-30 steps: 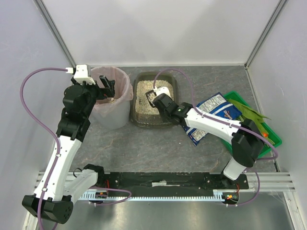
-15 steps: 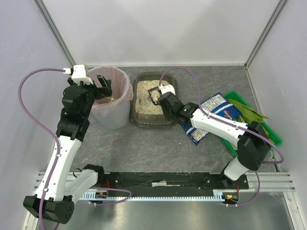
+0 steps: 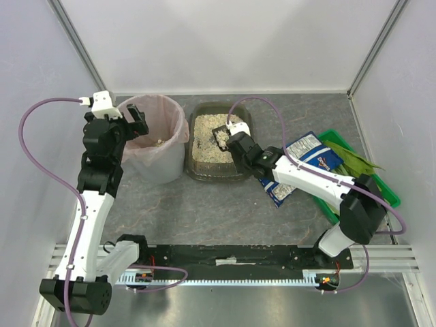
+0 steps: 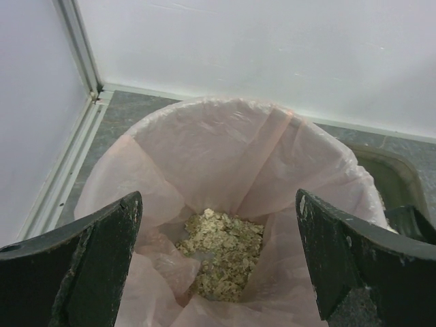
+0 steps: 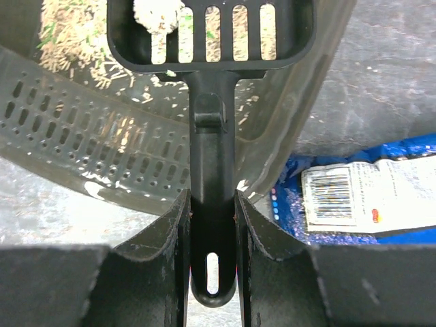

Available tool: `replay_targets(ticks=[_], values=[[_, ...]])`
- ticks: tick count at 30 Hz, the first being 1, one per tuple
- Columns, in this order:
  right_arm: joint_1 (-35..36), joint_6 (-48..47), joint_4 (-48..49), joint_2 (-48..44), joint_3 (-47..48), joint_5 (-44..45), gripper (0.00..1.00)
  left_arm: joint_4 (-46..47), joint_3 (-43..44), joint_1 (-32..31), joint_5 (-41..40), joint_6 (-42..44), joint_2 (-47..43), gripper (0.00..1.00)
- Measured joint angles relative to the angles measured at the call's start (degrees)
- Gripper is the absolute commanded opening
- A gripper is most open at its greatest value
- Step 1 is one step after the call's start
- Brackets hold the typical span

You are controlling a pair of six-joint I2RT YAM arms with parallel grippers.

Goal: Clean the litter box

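The litter box (image 3: 204, 174) sat at the upper middle of the overhead frame, its pale granules (image 3: 206, 142) spread across the floor. In the right wrist view its perforated grey wall ran across the left of the frame. Over those granules hung the slotted black scoop (image 5: 211, 136), head at the top of the frame, with one white clump (image 5: 157, 13) lying in its upper-left corner.

The right gripper (image 5: 211, 225) was clamped on the scoop's handle, one finger pressed to each side near the hanging hole.

The step in hand looked like lifting that clump out. To do it well, the scoop would best be kept level, since the clump lay close to the head's edge and a roll to that side could drop it. A gentle shake while over the box would probably let loose grains fall back through the slots, not onto the table. The scoop should then rise clear of the box's rim before travelling left.

Just left of the box stood the pink-lined bin (image 3: 163, 112), already holding a small heap of litter (image 4: 221, 255). The left gripper (image 4: 218, 252) hovered above its mouth, jaws spread wide and holding nothing. It would likely need to pull aside so the scoop could tip over the bin's centre.
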Motion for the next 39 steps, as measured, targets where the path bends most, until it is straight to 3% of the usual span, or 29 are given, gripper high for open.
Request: replay_targets(ticks=[3,7,11,15,23,27,33,39], values=[[0.0,0.1,-1.9,0.2,0.8,2.7,0.00,-0.4,0.2,1.4,-0.3,0.0,0.4,0.99],[-0.3,0.0,0.7,-0.3,0.5,-2.0,0.00,-1.5,1.4,4.5,2.0,-0.6,2.6,0.99],[1.0,0.0,-1.7,0.3,2.4,2.3,0.00,-2.4,2.5,8.4,5.2,-2.0,5.2,1.00],[0.6,-0.1,2.5,-0.7,0.4,-4.6,0.00,-3.6,2.7,12.2,8.0,-3.4,6.8,0.99],[0.7,0.1,2.6,-1.1,-0.4,-2.3,0.00,-6.1,4.4,14.4,9.7,-3.9,9.3,0.98],[2.0,-0.1,-0.6,0.1,1.4,3.9,0.00,-7.5,6.4,14.4,10.0,-3.8,12.1,0.86],[2.6,-0.6,-0.7,0.2,1.8,4.4,0.00,-7.8,6.6,15.3,11.0,-3.9,13.3,0.64],[2.4,-0.5,-4.1,1.3,3.7,8.0,0.00,-6.3,7.3,15.6,13.1,-3.9,14.5,0.58]])
